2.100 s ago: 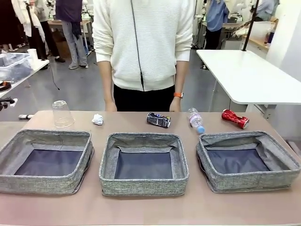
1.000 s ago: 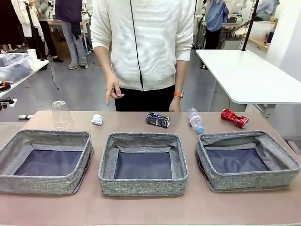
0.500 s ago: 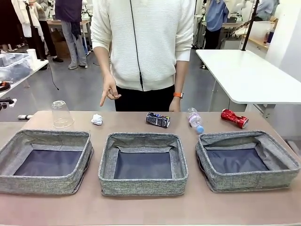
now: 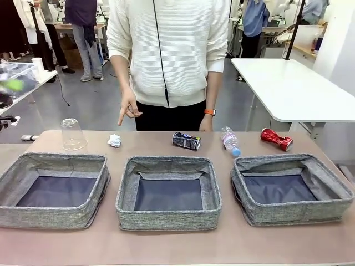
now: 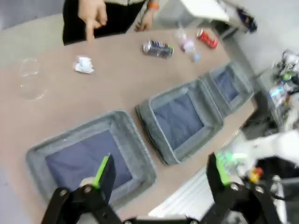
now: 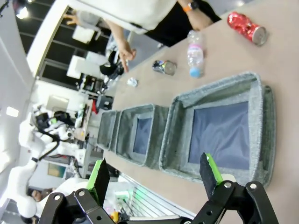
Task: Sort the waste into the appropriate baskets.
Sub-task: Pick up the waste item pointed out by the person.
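Three grey woven baskets stand in a row, left (image 4: 52, 217), middle (image 4: 168, 219) and right (image 4: 294, 214), all with bare dark bottoms. Behind them the waste lies in a line: an upturned clear cup (image 4: 73, 134), a white paper wad (image 4: 114, 140), a dark printed can (image 4: 186, 141), a bottle (image 4: 231, 141) and a red can (image 4: 277, 139). My left gripper (image 5: 160, 172) hangs open high above the left basket (image 5: 133, 149). High over the right basket (image 6: 261, 130), my right gripper (image 6: 154, 173) is open too. Nothing sits between either pair of fingers.
A person in a white sweater stands at the far side, one hand (image 4: 128, 111) pointing down toward the paper wad. A white table (image 4: 294, 88) stands to the back right. Bare tabletop runs along the front of the baskets.
The person's hand rose from the side and now points down at the paper wad. The litter and baskets have not moved. A green blur has appeared at the front view's far left.
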Tool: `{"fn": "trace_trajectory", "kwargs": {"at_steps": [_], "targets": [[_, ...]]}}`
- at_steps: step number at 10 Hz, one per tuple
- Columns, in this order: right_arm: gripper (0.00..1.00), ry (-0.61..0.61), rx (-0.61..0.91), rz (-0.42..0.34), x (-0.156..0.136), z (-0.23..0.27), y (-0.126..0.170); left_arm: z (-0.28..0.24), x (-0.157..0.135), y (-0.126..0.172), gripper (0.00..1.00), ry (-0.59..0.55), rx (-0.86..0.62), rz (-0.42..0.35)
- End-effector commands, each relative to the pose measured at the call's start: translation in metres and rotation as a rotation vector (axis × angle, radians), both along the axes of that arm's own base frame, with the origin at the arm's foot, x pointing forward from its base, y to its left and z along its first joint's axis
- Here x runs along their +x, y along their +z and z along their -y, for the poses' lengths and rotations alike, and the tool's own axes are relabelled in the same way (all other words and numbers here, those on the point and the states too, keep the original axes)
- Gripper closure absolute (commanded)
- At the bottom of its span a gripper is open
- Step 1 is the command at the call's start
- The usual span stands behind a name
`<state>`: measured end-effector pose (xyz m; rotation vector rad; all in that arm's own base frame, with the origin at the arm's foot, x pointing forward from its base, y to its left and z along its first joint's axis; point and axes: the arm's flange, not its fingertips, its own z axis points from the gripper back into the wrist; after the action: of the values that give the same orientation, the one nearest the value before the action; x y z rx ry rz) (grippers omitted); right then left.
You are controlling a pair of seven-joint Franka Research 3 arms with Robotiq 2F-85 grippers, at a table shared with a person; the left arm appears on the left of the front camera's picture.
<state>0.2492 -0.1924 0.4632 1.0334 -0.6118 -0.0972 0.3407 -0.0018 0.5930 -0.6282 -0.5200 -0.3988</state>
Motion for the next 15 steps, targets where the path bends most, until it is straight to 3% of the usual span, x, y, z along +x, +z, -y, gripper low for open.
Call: {"fn": "trace_trajectory", "kwargs": {"at_steps": [1, 2, 3, 4, 5, 7, 8, 9, 11, 13, 15], "targets": [[0.0, 0.006, 0.007, 0.036, 0.003, 0.001, 0.002, 0.052, 0.081, -0.014, 0.0, -0.116, 0.157, -0.14], [0.0, 0.006, 0.007, 0.036, 0.003, 0.001, 0.002, 0.084, 0.111, -0.036, 0.0, -0.06, 0.3, -0.162], [0.0, 0.006, 0.007, 0.036, 0.003, 0.001, 0.002, 0.104, 0.128, -0.058, 0.0, -0.066, 0.322, -0.178], [0.0, 0.006, 0.007, 0.036, 0.003, 0.001, 0.002, 0.11, 0.137, -0.072, 0.0, 0.002, 0.335, -0.13], [0.0, 0.006, 0.007, 0.036, 0.003, 0.001, 0.002, 0.127, 0.1, -0.053, 0.0, -0.096, 0.264, -0.126], [0.0, 0.006, 0.007, 0.036, 0.003, 0.001, 0.002, 0.127, 0.1, -0.053, 0.0, -0.096, 0.264, -0.126], [0.0, 0.006, 0.007, 0.036, 0.003, 0.001, 0.002, 0.132, 0.127, -0.079, 0.0, -0.082, 0.3, -0.132], [0.0, 0.006, 0.007, 0.036, 0.003, 0.001, 0.002, 0.138, 0.173, -0.089, 0.0, 0.029, 0.341, -0.253], [0.0, 0.006, 0.007, 0.036, 0.003, 0.001, 0.002, 0.138, 0.257, -0.12, 0.0, 0.23, 0.371, -0.322], [0.0, 0.006, 0.007, 0.036, 0.003, 0.001, 0.002, 0.134, 0.302, -0.157, 0.0, 0.298, 0.417, -0.34], [0.0, 0.006, 0.007, 0.036, 0.003, 0.001, 0.002, 0.122, 0.319, -0.195, 0.0, 0.369, 0.452, -0.393]]}}
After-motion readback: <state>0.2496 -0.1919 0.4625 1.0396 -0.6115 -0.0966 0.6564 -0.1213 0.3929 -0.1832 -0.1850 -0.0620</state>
